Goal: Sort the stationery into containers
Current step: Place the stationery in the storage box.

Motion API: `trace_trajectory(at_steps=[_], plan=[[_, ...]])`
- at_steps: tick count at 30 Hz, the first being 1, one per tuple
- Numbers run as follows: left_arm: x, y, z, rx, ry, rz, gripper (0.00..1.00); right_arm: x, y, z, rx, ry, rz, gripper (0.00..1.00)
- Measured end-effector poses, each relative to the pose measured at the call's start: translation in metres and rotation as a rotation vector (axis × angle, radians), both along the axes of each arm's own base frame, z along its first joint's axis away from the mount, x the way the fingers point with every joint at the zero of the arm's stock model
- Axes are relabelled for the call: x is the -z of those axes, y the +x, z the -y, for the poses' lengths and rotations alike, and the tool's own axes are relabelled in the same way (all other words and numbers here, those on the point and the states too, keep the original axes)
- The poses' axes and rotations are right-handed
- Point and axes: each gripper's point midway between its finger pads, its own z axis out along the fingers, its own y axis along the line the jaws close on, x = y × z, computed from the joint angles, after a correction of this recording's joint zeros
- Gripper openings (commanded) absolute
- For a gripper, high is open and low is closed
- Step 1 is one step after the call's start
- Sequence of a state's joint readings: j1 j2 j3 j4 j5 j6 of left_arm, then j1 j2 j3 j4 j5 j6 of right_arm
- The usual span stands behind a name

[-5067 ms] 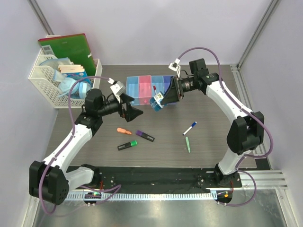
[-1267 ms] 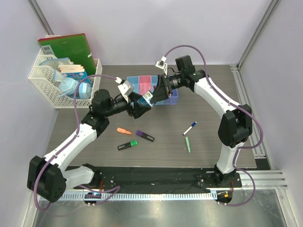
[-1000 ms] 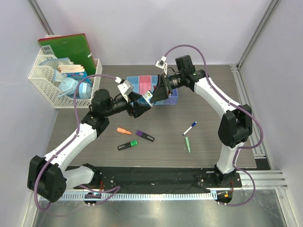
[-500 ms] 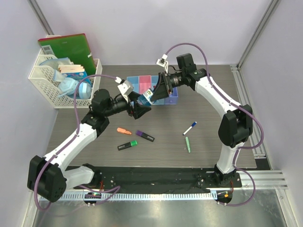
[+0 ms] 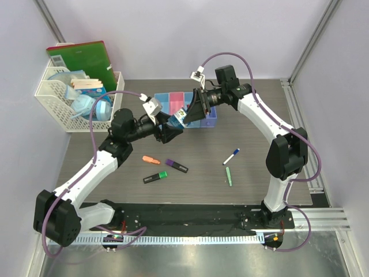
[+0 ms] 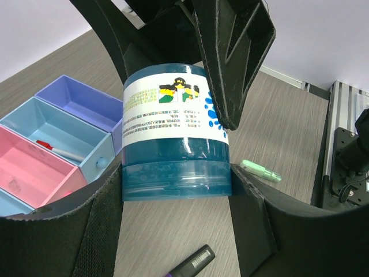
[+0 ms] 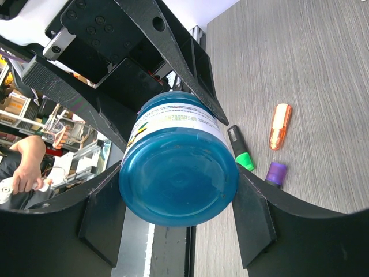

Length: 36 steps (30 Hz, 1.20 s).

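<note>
Left wrist: marker (image 6: pixel 62 151) in light blue bin (image 6: pixel 31 120); left tool (image 6: pixel 176 180) and right tool (image 7: pixel 179 186) pinch jar (image 6: pixel 173 124).

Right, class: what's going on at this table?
The left claw and the right claw both clamp one round blue plastic jar with a white label, held off the grey table near the row of four coloured translucent bins, seemingly a handover. An orange highlighter and a pale green pen, among others, lie unsorted on it.

Well off to the left of my left pincer (image 5: pixel 173 128), at the far side of the grey table (image 5: pixel 202 153), stood a white lattice basket (image 5: pixel 41 91) holding blue masks (image 5: pixel 81 107) and papers (image 5: pixel 86 85), with a green folder (image 5: pixel 81 57) upright behind it.
</note>
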State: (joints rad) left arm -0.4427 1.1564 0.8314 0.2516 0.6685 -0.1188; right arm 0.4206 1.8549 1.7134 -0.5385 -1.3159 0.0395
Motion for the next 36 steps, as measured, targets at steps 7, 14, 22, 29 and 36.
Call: trace_trajectory(at_steps=[7,14,22,29,36], plan=[[0.005,0.005,-0.003,-0.03,0.024,0.006,0.0,0.001,0.003,0.001,0.012,-0.004,0.008,0.95],[0.024,0.022,-0.019,-0.135,0.151,-0.007,0.0,0.009,0.033,0.017,0.152,-0.068,0.047,1.0],[0.024,0.072,-0.037,-0.277,0.365,-0.021,0.0,0.011,0.068,0.062,0.417,-0.214,0.201,1.0],[0.025,0.13,-0.052,-0.32,0.579,-0.074,0.0,0.013,0.056,0.09,0.501,-0.326,0.335,1.0],[0.067,0.189,-0.085,-0.337,0.823,-0.204,0.0,0.019,0.034,0.11,0.524,-0.392,0.404,1.0]])
